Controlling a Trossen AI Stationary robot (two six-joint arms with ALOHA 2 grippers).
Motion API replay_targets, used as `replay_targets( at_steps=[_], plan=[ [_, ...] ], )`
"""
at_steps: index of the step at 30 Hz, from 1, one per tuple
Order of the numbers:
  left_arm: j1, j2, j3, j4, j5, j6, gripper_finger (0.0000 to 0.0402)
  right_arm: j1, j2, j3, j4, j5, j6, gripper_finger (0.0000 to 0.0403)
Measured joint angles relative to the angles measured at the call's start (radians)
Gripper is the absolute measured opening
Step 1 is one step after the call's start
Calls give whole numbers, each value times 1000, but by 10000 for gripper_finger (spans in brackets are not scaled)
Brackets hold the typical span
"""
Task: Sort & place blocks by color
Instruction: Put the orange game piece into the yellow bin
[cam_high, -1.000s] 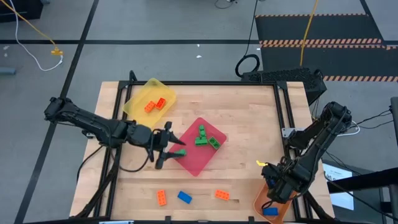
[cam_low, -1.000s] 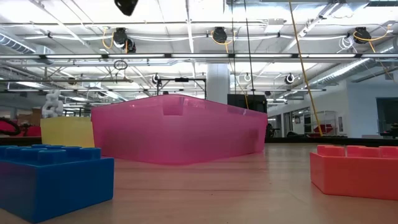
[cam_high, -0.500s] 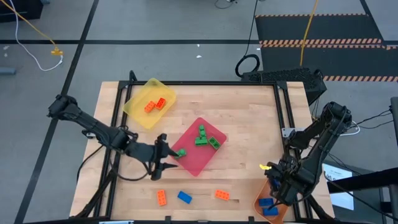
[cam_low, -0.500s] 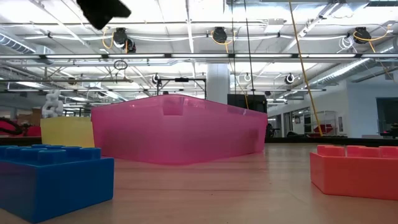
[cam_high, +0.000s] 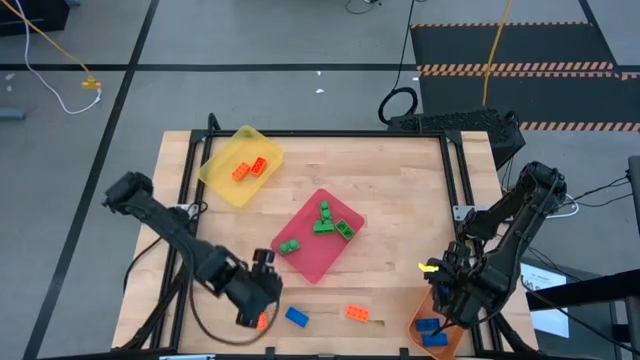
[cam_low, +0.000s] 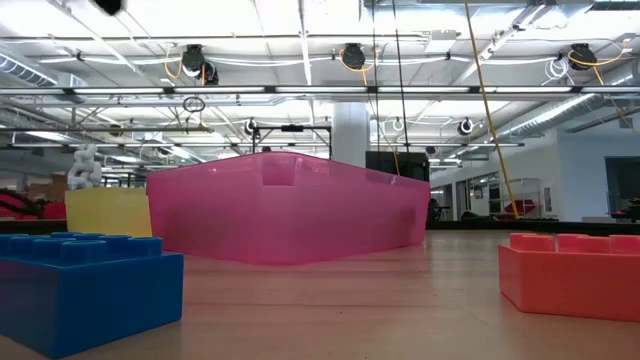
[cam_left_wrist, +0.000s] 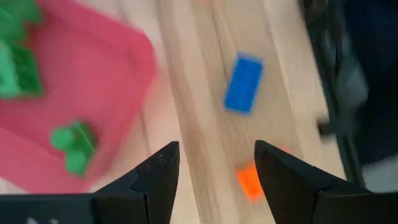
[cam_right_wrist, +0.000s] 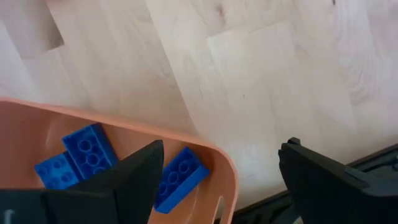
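Note:
My left gripper (cam_high: 262, 305) hangs open above the near part of the table. Its fingers point down over an orange block (cam_left_wrist: 250, 182), with a blue block (cam_left_wrist: 244, 84) just beyond. Another orange block (cam_high: 357, 313) lies further right. Green blocks (cam_high: 322, 222) lie in the pink tray (cam_high: 312, 262), and two orange blocks (cam_high: 248, 169) lie in the yellow tray (cam_high: 225, 185). My right gripper (cam_right_wrist: 221, 174) stands open above the orange tray (cam_right_wrist: 25, 134) at the near right corner. That tray holds three blue blocks (cam_right_wrist: 87, 146).
The low view, at table height, shows the blue block (cam_low: 90, 285) and an orange block (cam_low: 570, 275) close up, with the pink tray (cam_low: 290, 205) and yellow tray (cam_low: 108, 212) behind. Bare wood lies between the pink tray and the orange tray.
My left gripper has swung from the pink tray's near left side toward the table's near edge and tipped to point down over the loose orange block. My right arm has stayed over the orange tray, where another blue block has come into view.

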Motion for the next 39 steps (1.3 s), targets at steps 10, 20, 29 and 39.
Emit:
replay_targets(
  at_steps=[10, 20, 29, 39],
  plan=[
    [-107, 181, 77, -154, 84, 236, 207, 0, 0, 0, 81, 27, -3, 299],
    [-109, 228, 77, -149, 113, 262, 272, 0, 0, 0, 144, 52, -3, 299],
    [-118, 315, 76, -142, 121, 293, 325, 0, 0, 0, 167, 72, -8, 299],
    [-133, 386, 76, -131, 103, 389, 289, 0, 0, 0, 174, 76, -8, 299]
  ],
)
